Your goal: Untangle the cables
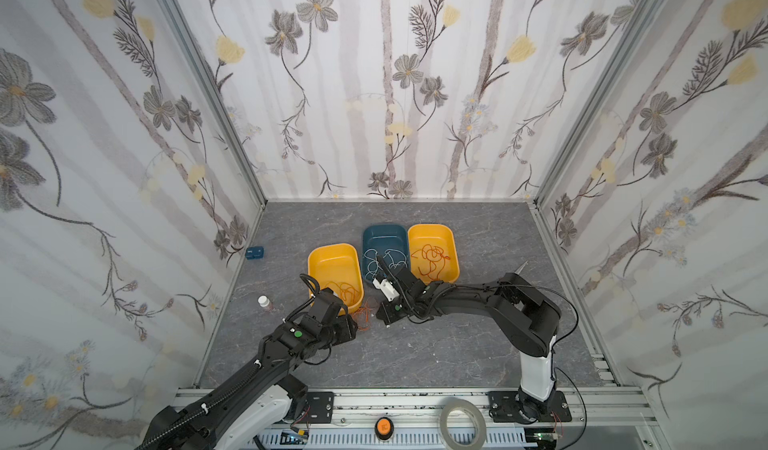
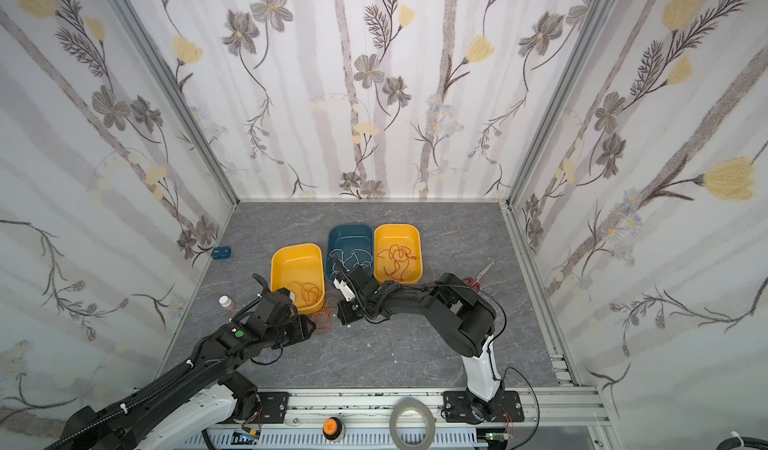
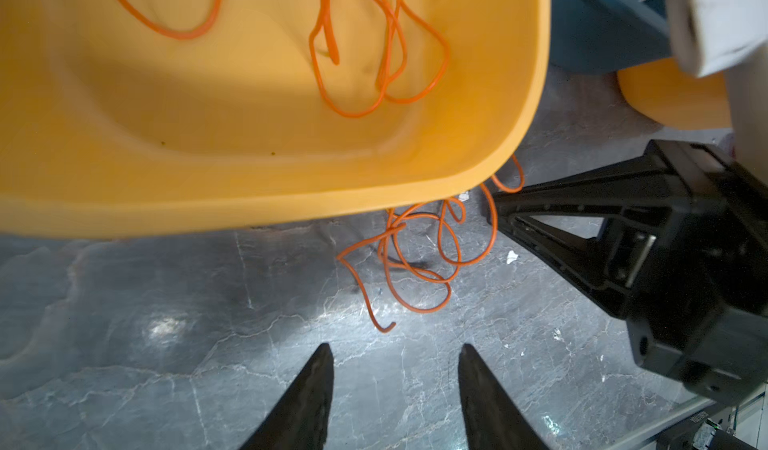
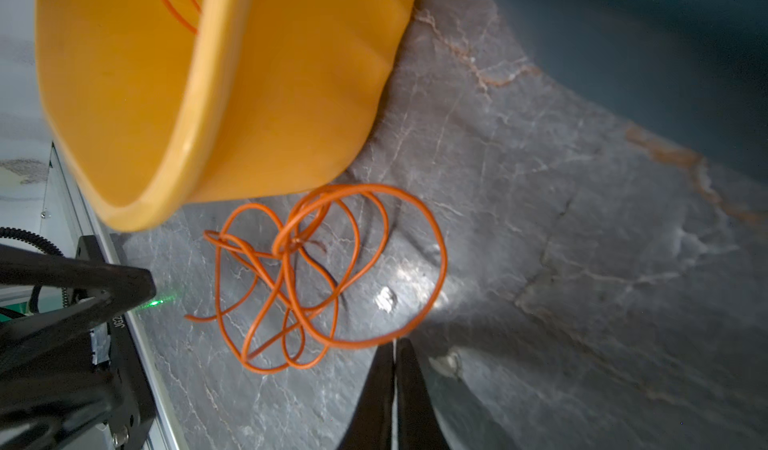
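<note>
A loose orange cable (image 4: 332,269) lies in curly loops on the grey table (image 4: 540,219), against the near corner of the left yellow tray (image 1: 332,263). My right gripper (image 4: 394,340) is shut, its tips pinching the outer loop of that cable. My left gripper (image 3: 397,347) stands open just short of the cable's free end (image 3: 385,328), with nothing between its fingers. Another orange cable (image 3: 374,52) lies inside that tray. White cables (image 1: 386,258) lie in the blue tray (image 1: 384,232). Red and orange cables (image 1: 430,260) fill the right yellow tray (image 1: 430,231). In both top views the two grippers meet at the tangle (image 2: 324,317).
A small white-capped bottle (image 1: 264,302) stands left of the left arm, and a blue block (image 1: 254,253) sits by the left wall. Red-handled scissors (image 2: 478,277) lie behind the right arm. A tape roll (image 1: 463,423) and an orange button (image 1: 383,427) sit on the front rail.
</note>
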